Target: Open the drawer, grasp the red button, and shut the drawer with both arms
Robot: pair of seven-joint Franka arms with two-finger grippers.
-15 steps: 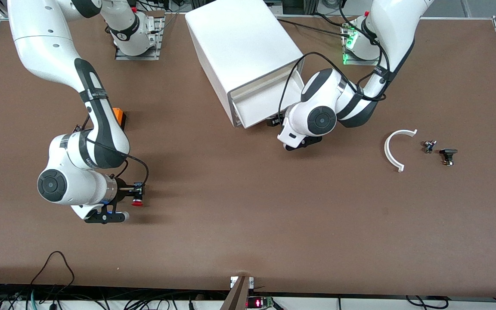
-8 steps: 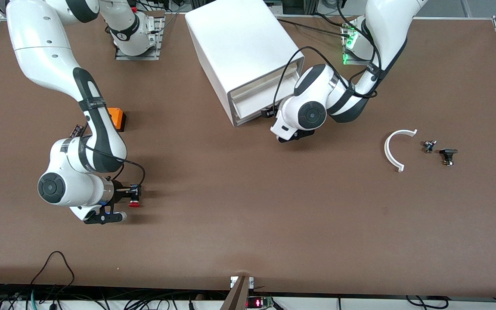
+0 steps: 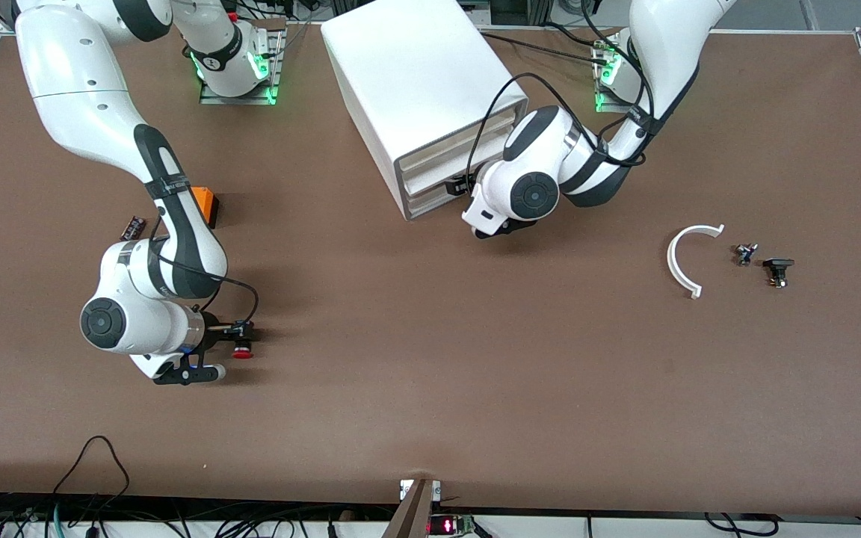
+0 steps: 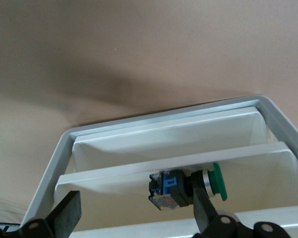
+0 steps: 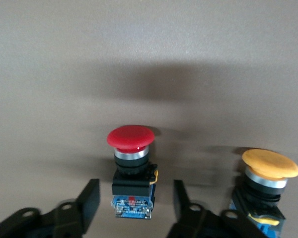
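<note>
The red-capped button [image 5: 130, 171] lies on its side on the bare table, toward the right arm's end [image 3: 242, 352]. My right gripper [image 5: 135, 198] is open around its black-and-blue body, with a gap on each side, and sits low over the table [image 3: 238, 335]. The drawer [image 3: 430, 200] is the lower one of the white cabinet [image 3: 415, 75] and sits almost fully in. My left gripper [image 3: 462, 188] is at the drawer's front. It is open [image 4: 135, 208], with nothing between its fingers. Its wrist view looks into the drawer [image 4: 268, 215].
An orange-capped button [image 5: 268, 183] lies beside the red one. A green-capped button [image 4: 188, 187] lies in the drawer. An orange cube [image 3: 206, 205] and a small dark part [image 3: 134, 226] lie near the right arm. A white curved piece [image 3: 688, 258] and two small parts [image 3: 744, 254] [image 3: 778, 270] lie toward the left arm's end.
My right gripper has opened and let go of the red button, which now lies on the table. My left arm has pushed the drawer in toward the cabinet.
</note>
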